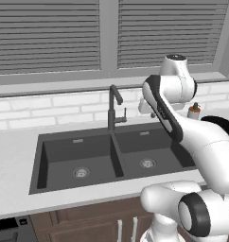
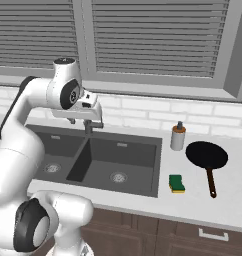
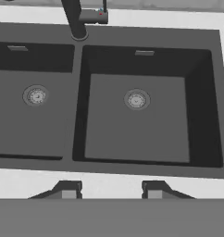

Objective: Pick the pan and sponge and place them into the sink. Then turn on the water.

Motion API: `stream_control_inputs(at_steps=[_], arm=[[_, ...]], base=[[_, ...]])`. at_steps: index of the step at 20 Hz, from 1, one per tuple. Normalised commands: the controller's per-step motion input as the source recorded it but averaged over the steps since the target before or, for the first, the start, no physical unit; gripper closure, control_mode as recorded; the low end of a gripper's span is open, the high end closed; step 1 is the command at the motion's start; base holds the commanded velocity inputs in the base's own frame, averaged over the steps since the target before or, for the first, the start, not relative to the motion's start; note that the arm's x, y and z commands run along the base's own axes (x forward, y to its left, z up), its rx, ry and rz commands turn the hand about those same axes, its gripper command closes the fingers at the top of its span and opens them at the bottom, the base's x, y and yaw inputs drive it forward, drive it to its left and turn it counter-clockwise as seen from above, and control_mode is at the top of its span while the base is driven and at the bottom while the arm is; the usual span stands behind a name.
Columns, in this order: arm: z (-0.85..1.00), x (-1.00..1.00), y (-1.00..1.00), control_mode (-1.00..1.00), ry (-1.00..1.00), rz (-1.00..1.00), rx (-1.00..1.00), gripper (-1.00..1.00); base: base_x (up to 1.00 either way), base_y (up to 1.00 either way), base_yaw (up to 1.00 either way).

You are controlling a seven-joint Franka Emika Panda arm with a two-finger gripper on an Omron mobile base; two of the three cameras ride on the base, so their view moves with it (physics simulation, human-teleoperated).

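Right base view: the pan (image 2: 206, 154) is round, flat and black, with a long thin brown handle that points toward the front edge of the counter (image 2: 228, 200). It lies on the pale speckled counter, to the right of the sink (image 2: 143, 187). The sponge (image 2: 177, 183) is a small block, yellow with a green top. It sits just beside the sink's right rim, near the pan but not touching it. A white soap bottle (image 2: 178, 137) with a brown collar stands behind them, by the white brick wall (image 2: 143, 116).

The sink is dark grey, with two square bowls and a round shiny drain in each. Both bowls hold nothing. A tall dark bent tap (image 1: 114, 107) stands behind the middle wall.

The claw (image 3: 111, 189) hangs high above the sink. Its two dark tips stand apart with nothing between them.

In the left base view the white arm hides part of the pan and the bottle. Grey blinds (image 1: 50, 35) cover the window. No writing can be read anywhere.
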Motion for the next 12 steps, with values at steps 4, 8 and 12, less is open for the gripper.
stream_control_inputs(at_steps=[4,8,12], arm=[[0.0,-0.11,-0.21,-1.0,0.0,0.0,0.0,-1.0],[-0.05,-0.22,-0.49,-1.0,-0.01,0.0,0.0,-1.0],[-0.12,-0.17,-0.64,-1.0,-0.01,0.0,0.0,-1.0]], base=[[0.0,0.0,0.0],[0.0,0.0,0.0],[0.0,0.0,0.0]])
